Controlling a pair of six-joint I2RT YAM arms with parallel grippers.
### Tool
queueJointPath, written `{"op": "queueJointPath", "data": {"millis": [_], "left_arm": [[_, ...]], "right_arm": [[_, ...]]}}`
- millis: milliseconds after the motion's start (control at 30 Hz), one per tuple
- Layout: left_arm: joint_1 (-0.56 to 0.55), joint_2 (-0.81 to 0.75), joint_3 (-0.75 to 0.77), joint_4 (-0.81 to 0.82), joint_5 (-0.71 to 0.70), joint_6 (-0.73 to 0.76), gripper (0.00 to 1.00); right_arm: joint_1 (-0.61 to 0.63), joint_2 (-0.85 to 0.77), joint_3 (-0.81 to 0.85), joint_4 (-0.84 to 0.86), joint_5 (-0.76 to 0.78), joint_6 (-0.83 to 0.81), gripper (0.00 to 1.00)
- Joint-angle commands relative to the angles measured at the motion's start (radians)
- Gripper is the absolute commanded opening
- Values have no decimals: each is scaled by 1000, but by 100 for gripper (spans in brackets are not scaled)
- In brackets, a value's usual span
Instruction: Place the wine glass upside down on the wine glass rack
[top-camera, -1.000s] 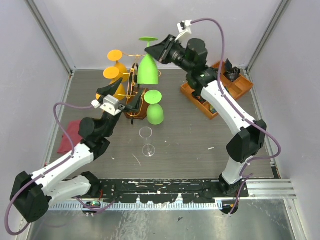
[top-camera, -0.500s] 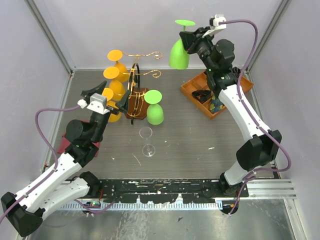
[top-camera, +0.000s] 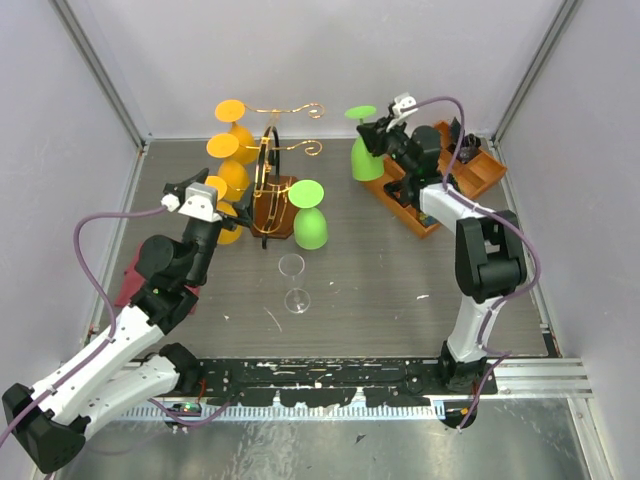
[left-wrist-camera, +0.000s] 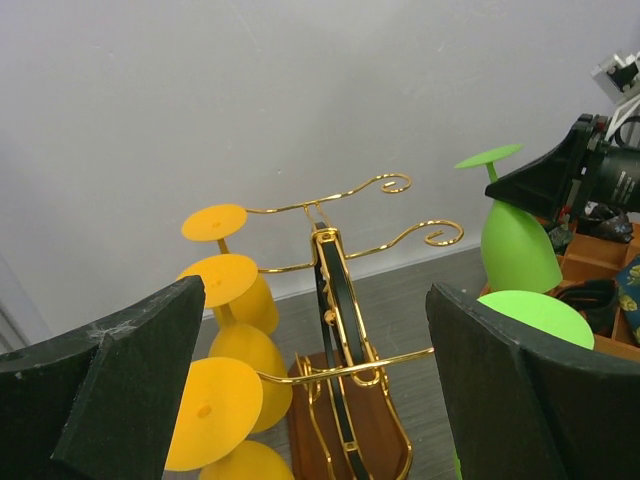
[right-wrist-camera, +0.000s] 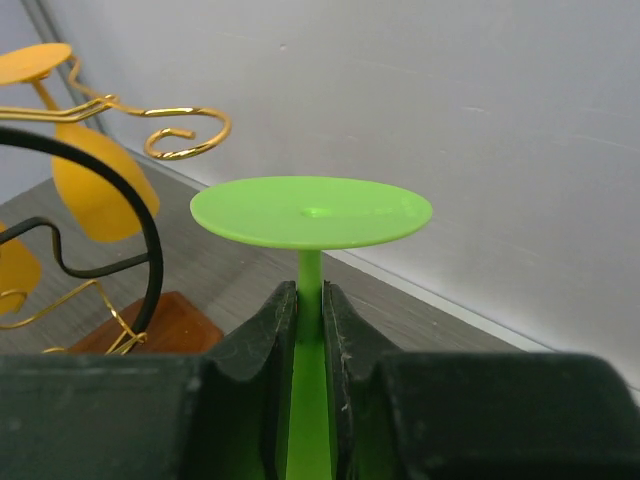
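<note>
The wine glass rack (top-camera: 272, 203) stands at the back centre, gold wire arms over a brown base. It also shows in the left wrist view (left-wrist-camera: 337, 300). Three orange glasses (top-camera: 234, 180) hang upside down on its left side. A green glass (top-camera: 308, 222) sits upside down at its right. My right gripper (top-camera: 378, 130) is shut on the stem of a second green wine glass (top-camera: 366, 158), held foot-up, to the right of the rack and apart from it, by the tray; the stem shows between its jaws (right-wrist-camera: 310, 300). My left gripper (top-camera: 222, 200) is open and empty, facing the rack (left-wrist-camera: 320, 400).
A clear wine glass (top-camera: 293, 282) stands upright on the table in front of the rack. An orange compartment tray (top-camera: 432, 221) with small items sits at the back right. A red cloth (top-camera: 133, 276) lies at the left. Walls close in the back and sides.
My right arm carried the green glass away from the rack's upper arms, up and right, then lowered it beside the tray. My left gripper drew back left from the rack.
</note>
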Motion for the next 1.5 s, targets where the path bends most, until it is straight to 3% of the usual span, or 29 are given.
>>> {"op": "queueJointPath", "data": {"millis": [0, 333, 900, 1467], "left_arm": [[-2, -5, 26, -12, -57, 14, 98], [0, -43, 7, -33, -116, 33, 98], [-2, -26, 7, -44, -143, 73, 98], [8, 39, 15, -2, -170, 146, 98]], "right_arm": [[7, 13, 16, 337, -127, -29, 1], [12, 142, 41, 538, -245, 63, 1], [110, 237, 133, 520, -224, -49, 1], [147, 380, 274, 535, -169, -39, 1]]}}
